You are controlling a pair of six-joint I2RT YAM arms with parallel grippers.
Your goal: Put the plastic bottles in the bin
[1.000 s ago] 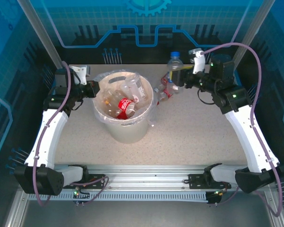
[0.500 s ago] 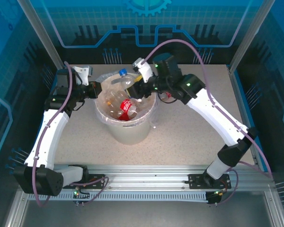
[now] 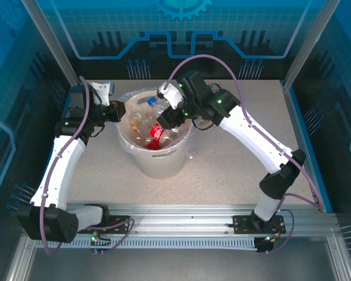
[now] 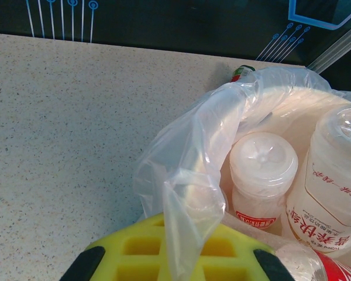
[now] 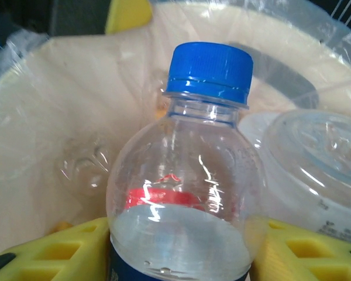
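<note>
Bottle, blue-capped, pinched in right hand over bin for dropping; left hand pressed together on liner, seemingly steadying bin.

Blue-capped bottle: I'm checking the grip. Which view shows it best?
Right wrist: the bottle is close up, between the right hand's yellow fingers. The top view shows its blue cap, small, over the bin.

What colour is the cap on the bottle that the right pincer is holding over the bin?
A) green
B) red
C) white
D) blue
D: in the right wrist view, the bottle gripped between the yellow pads of the right pincer has a blue cap, with the bin behind it.
</note>
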